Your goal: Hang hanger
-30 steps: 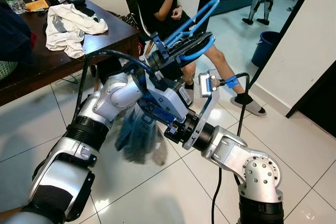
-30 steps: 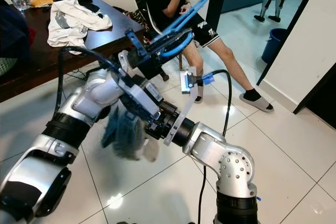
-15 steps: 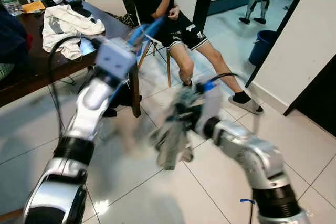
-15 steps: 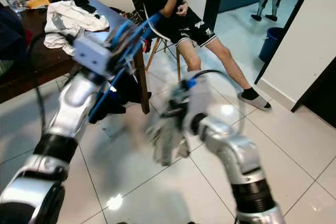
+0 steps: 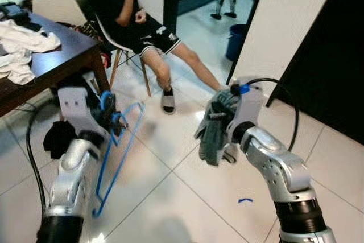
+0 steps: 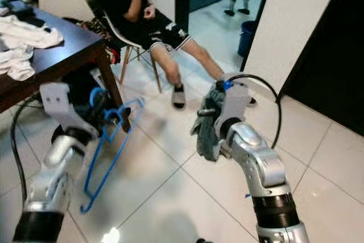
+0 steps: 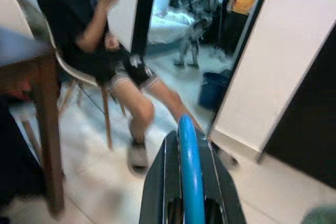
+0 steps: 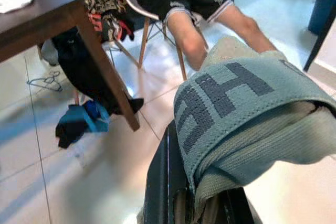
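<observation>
Hanger (image 5: 116, 152), a thin blue wire-like frame, dangles from the left gripper (image 5: 109, 119) low over the tiled floor (image 5: 170, 197), just in front of the dark wooden table (image 5: 57, 55); its lower corner points downward near the tiles. It is probably light and stiff yet springy, prone to swing, so holding it by its curved hook, as the closed fingers (image 7: 157, 182) pinch it in the left wrist view, seems sound. The right gripper (image 6: 211, 119) is clamped on a soft, limp teal knitted garment (image 6: 206, 132) hanging in folds. A person sits on a chair (image 5: 108, 29) beyond.
</observation>
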Robot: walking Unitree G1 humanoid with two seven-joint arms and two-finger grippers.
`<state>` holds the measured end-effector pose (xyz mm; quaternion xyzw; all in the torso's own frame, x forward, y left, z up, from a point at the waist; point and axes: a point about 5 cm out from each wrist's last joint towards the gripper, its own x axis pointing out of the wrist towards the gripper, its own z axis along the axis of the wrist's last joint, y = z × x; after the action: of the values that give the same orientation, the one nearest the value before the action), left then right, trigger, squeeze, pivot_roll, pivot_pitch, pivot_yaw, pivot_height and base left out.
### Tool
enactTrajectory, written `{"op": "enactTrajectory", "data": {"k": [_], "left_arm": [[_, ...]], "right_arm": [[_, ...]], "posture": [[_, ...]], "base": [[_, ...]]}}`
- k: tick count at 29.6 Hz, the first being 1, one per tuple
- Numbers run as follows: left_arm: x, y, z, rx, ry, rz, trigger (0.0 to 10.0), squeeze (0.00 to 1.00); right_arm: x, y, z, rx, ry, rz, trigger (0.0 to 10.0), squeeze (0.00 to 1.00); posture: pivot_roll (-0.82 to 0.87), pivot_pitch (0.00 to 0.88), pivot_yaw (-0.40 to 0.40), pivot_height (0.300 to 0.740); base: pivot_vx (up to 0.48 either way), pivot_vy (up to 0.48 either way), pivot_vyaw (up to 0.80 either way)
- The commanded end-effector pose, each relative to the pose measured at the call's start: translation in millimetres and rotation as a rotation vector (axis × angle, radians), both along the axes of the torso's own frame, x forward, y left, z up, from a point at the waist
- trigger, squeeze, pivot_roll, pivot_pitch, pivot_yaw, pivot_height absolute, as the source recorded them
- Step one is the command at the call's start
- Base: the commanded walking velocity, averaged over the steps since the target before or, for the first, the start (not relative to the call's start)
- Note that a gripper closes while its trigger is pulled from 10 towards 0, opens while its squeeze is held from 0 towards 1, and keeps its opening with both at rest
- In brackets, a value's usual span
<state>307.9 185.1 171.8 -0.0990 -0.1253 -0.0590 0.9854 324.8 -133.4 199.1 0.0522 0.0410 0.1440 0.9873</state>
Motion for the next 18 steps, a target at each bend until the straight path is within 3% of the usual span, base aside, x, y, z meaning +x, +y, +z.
{"op": "enactTrajectory", "data": {"k": [1,8,18], "left_arm": [[-8.7,-5.4,0.6,-0.006,-0.007,-0.032,10.0,0.0],[-9.3,-5.3,15.3,0.002,-0.026,-0.023,10.0,0.0],[-11.1,-7.0,26.5,-0.004,-0.029,-0.015,10.0,0.0]], "right_arm": [[0.7,0.3,-4.0,0.003,-0.009,-0.007,10.0,0.0],[0.6,3.4,-0.2,0.002,-0.064,0.031,10.0,0.0],[-0.4,8.5,-1.3,-0.019,-0.094,0.067,10.0,0.0]], "posture": [[0.12,0.158,-0.039,0.74],[0.12,0.154,-0.045,0.74],[0.12,0.154,-0.045,0.74]], "base": [[0.461,0.0,0.0],[0.467,0.0,0.0],[0.479,0.0,0.76]]}}
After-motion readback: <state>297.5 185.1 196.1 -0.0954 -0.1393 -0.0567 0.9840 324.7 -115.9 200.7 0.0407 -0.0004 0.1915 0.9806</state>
